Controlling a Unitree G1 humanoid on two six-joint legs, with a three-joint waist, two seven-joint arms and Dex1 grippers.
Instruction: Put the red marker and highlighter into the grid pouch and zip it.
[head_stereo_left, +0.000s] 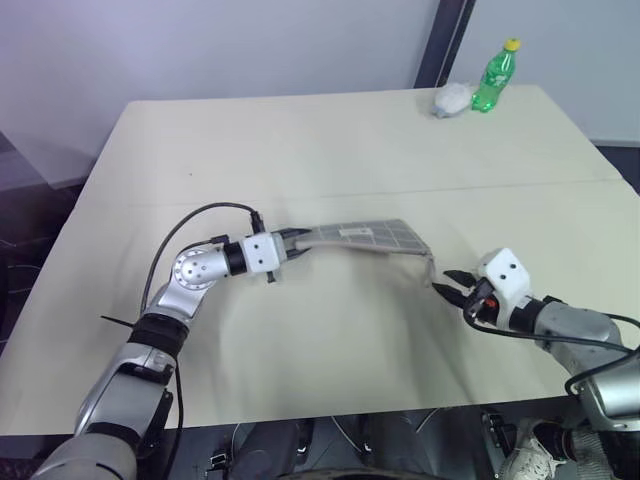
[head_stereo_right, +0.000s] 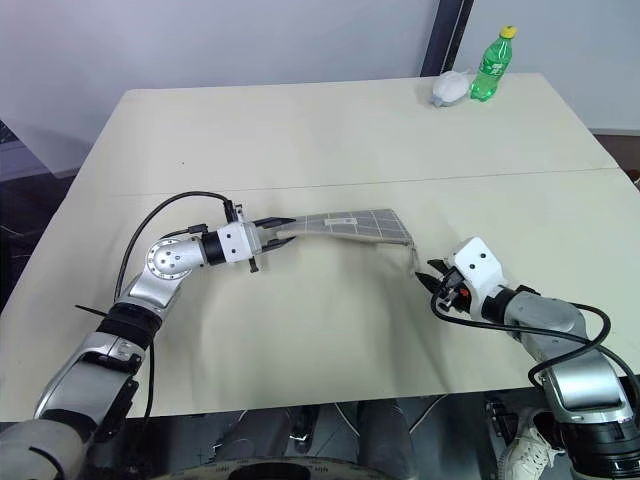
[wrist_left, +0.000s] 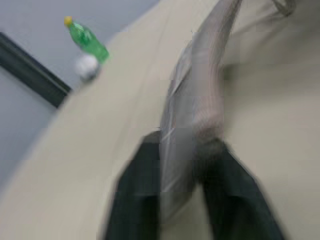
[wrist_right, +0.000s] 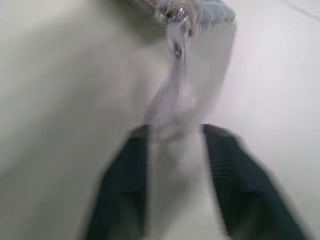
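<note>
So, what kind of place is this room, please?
Probably an office or a lab room used for testing, though I cannot be sure. A large plain beige table stands before bare pale walls with a dark vertical frame. On the table's far edge stand a green bottle and a small white object.

A large beige table (head_stereo_left: 300, 150) takes up most of the scene. A thin seam runs across its top from left to right. At the far right corner stands a green plastic bottle (head_stereo_left: 494, 76) with a yellow cap, upright. Just beside it, on its left, lies a small white crumpled thing (head_stereo_left: 452, 97); what it is cannot be told. Behind the table is a pale wall (head_stereo_left: 200, 45), and a dark vertical post (head_stereo_left: 448, 40) rises behind the far right corner.
</note>
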